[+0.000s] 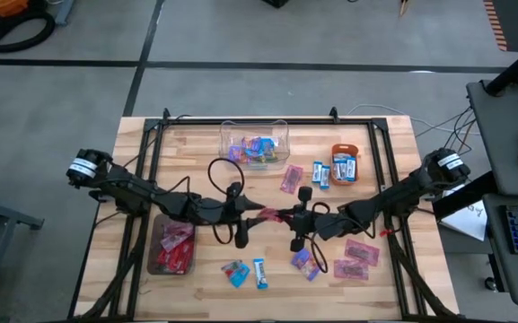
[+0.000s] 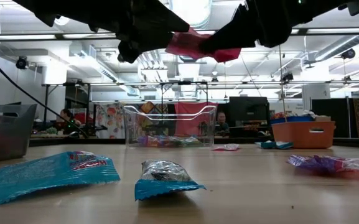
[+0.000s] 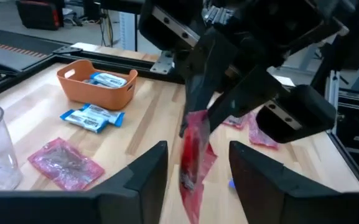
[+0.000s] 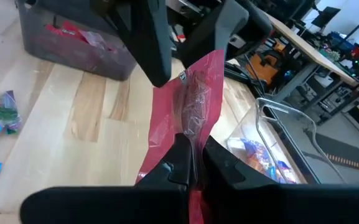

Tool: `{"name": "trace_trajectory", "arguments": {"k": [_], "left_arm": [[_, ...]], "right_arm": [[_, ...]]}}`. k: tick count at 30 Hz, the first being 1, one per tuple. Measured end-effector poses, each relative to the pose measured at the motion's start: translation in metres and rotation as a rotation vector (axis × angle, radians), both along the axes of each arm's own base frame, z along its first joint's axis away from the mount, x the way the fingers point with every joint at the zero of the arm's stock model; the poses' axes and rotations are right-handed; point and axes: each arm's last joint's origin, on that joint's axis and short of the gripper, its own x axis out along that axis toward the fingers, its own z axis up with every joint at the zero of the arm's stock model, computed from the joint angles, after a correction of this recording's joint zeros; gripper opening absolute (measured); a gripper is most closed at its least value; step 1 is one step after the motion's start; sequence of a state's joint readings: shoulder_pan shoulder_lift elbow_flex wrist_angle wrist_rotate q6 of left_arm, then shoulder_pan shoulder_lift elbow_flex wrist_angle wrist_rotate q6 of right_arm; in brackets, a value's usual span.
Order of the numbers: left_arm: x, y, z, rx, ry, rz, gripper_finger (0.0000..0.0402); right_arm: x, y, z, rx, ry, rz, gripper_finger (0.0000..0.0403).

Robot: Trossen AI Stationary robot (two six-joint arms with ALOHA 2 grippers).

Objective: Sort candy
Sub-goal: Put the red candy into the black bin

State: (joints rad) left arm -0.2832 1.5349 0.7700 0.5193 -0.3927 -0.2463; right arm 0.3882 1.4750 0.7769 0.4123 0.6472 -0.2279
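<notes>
Handover mid-air above bench [image 1: 393,144] centre: right gripper [image 4: 191,163] clenched on one end of red candy [image 4: 191,106]; its long axis runs toward left gripper [image 3: 195,180], whose spread fingers straddle the free end without pinching it

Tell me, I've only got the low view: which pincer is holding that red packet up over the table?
Observer: The right pincer is shut on one end of the red candy packet.
Operator: And the left one?
Observer: The left pincer is open, with a finger on either side of the packet's other end, not clamping it.
Operator: Where are the other reds?
Observer: Red packets lie in the dark grey bin on the table's left side, beside the left arm.
</notes>
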Motion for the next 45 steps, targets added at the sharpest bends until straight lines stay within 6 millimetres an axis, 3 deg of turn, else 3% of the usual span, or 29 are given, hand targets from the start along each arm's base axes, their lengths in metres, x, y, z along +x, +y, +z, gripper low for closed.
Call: {"name": "trace_trajectory", "arguments": {"k": [10,15,20,26,31,35,39,45], "left_arm": [[0.001,0.003,-0.001,0.0,0.006,0.009,0.0015],[0.001,0.003,0.0,0.002,0.007,0.004,0.0009],[-0.002,0.003,0.009,-0.003,0.056,-0.005,0.0003],[-0.023,-0.003,0.049,-0.033,0.422,0.03,0.0001],[-0.066,-0.018,0.092,-0.091,0.877,0.097,0.0001],[-0.095,-0.031,0.117,-0.152,1.063,0.171,0.0],[-0.108,-0.04,0.112,-0.241,1.189,0.174,0.0],[-0.117,-0.042,0.073,-0.303,1.375,0.264,0.001]], "right_arm": [[0.001,0.0,0.002,0.011,-0.025,0.003,0.0013],[0.001,0.001,0.002,0.044,-0.031,0.017,0.0021],[-0.001,-0.002,0.009,0.12,-0.063,-0.015,0.0087],[-0.007,-0.004,0.02,0.14,-0.084,-0.026,0.0162],[-0.009,-0.005,0.022,0.139,-0.084,-0.027,0.0192],[-0.009,-0.005,0.02,0.158,-0.066,-0.038,0.0201],[-0.01,-0.005,0.018,0.17,-0.057,-0.044,0.0203],[-0.01,-0.005,0.018,0.17,-0.054,-0.04,0.0203]]}}
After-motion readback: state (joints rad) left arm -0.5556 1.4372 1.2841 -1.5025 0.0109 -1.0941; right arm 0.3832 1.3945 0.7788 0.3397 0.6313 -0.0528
